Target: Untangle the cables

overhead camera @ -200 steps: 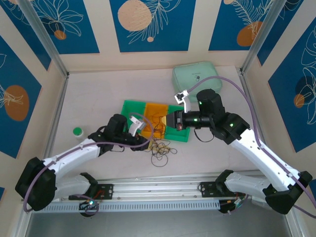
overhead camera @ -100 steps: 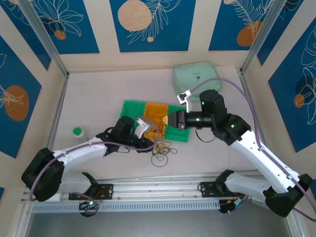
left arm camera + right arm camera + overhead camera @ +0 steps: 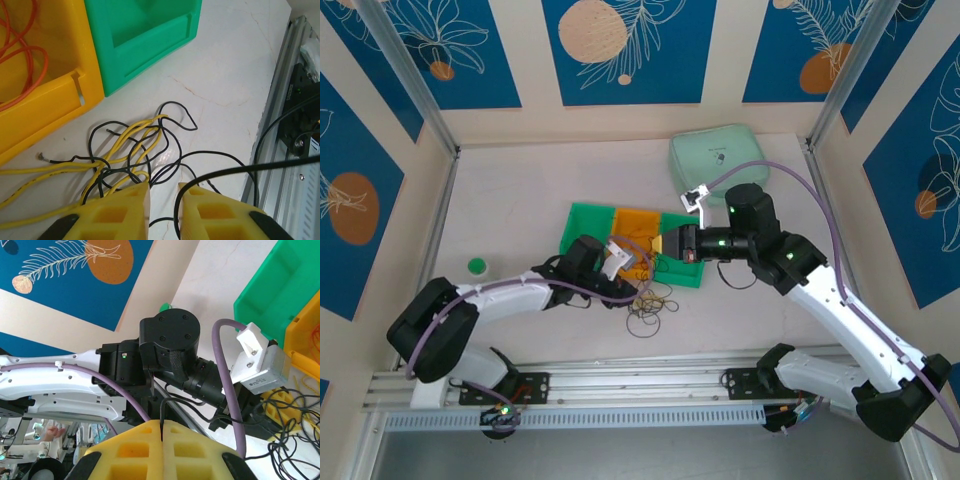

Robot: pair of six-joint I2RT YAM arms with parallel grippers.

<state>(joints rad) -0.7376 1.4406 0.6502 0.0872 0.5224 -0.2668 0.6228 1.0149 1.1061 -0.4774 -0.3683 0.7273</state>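
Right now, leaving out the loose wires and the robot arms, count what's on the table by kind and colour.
Green bins: 2 (left, right)
Orange-yellow bin: 1
Mint-green case: 1
Small round green object: 1
Total: 5

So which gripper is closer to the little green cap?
Left. The left gripper sits right of the cap, at the bins' near edge. The right gripper, pinching a black cable, is even farther right, over the bins.
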